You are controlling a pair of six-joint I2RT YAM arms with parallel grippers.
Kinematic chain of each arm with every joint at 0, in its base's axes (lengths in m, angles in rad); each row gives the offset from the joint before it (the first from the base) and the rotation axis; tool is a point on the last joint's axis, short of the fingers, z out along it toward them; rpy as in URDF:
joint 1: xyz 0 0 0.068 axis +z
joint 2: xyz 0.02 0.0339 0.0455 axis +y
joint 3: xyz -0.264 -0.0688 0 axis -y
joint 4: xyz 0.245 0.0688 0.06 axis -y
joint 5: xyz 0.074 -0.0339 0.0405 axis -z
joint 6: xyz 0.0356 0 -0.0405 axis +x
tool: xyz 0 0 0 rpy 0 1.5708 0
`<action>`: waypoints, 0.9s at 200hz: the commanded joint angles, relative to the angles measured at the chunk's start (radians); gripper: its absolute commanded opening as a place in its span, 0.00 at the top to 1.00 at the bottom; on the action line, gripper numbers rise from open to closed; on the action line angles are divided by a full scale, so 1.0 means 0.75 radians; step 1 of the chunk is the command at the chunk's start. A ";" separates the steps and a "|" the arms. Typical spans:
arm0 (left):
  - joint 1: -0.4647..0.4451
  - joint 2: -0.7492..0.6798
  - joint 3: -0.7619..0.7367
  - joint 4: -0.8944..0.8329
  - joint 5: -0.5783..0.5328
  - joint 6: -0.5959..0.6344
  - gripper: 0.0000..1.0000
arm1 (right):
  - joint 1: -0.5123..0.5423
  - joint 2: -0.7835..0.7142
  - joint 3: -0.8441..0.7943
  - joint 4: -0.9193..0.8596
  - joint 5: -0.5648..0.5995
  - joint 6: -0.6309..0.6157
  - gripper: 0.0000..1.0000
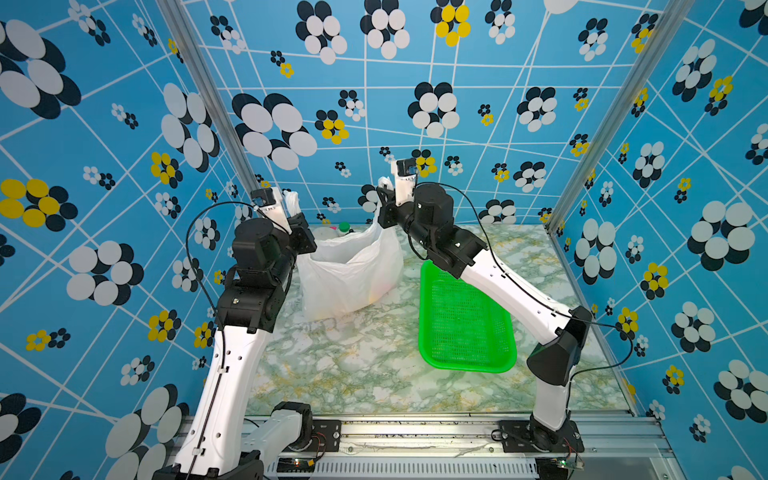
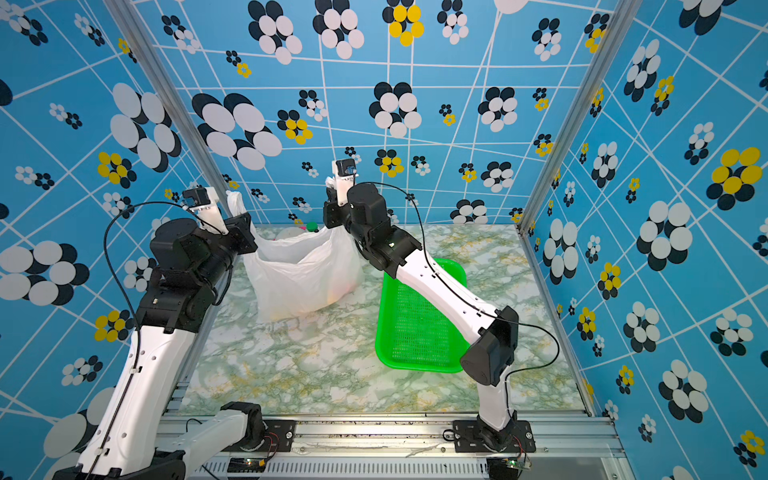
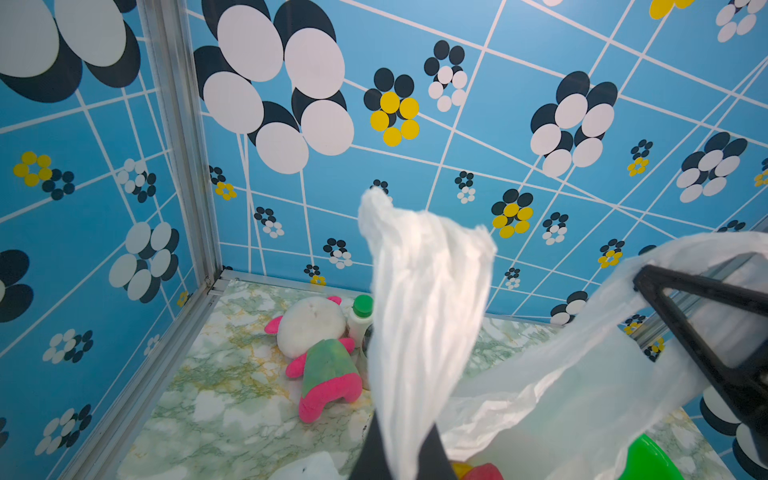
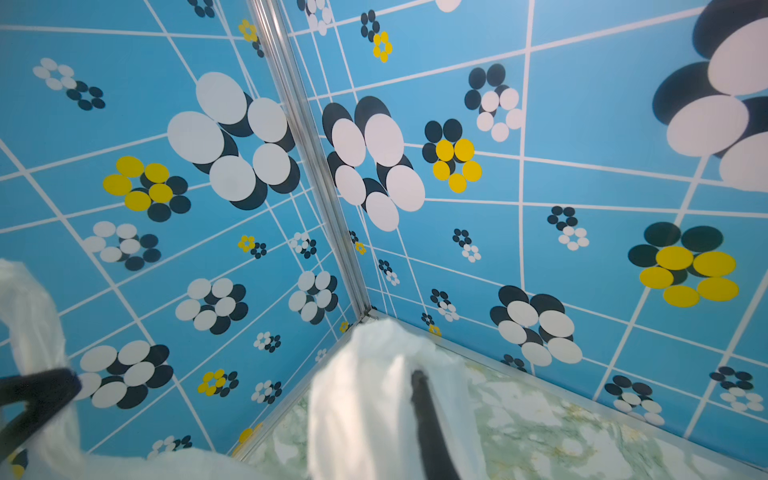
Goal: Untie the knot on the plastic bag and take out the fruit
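Left end effector (image 1: pixel 293 211) and right end effector (image 1: pixel 385 194) each pinch one raised handle (image 3: pixel 424 311) of the plastic bag (image 1: pixel 349 270), mouth open on the far surface (image 1: pixel 332 374), fruit (image 1: pixel 375 294) low inside, below and between both, neither arm clearly nearer.

The plastic bag (image 1: pixel 349 274), thin translucent white, stands open just left of the green basket (image 1: pixel 424 316), its handle strips (image 1: pixel 293 200) raised apart, untied. The fruit (image 3: pixel 482 473) shows yellow, orange and red low inside.
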 commanded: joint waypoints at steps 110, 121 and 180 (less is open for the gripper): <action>-0.196 -0.597 -0.752 -0.114 0.098 -0.239 0.72 | 0.142 -0.640 -1.385 0.369 0.213 0.159 0.73; -0.218 -0.591 -0.718 -0.165 0.067 -0.213 0.44 | 0.148 -0.697 -1.435 0.352 0.223 0.165 0.61; -0.317 -0.487 -0.357 -0.287 -0.114 -0.013 0.05 | 0.275 -0.920 -1.474 0.229 0.378 0.049 0.43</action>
